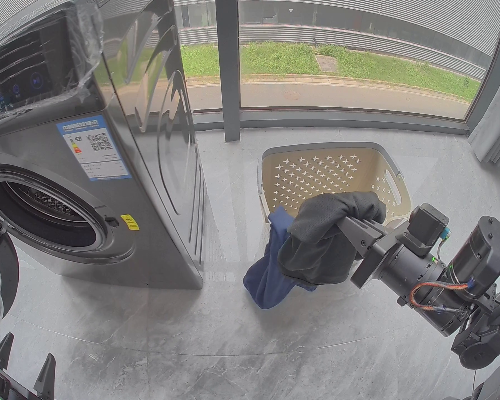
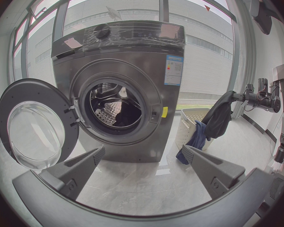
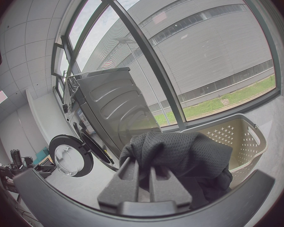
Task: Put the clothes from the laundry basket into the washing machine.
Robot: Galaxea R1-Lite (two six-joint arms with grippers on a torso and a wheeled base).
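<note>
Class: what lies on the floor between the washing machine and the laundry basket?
Nothing: the head view shows bare floor between the washing machine and the laundry basket.

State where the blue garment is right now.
In the head view, the blue garment hangs toward the floor at the near corner of the laundry basket, on the washing machine side. The black garment in the right claw partly covers it.
</note>
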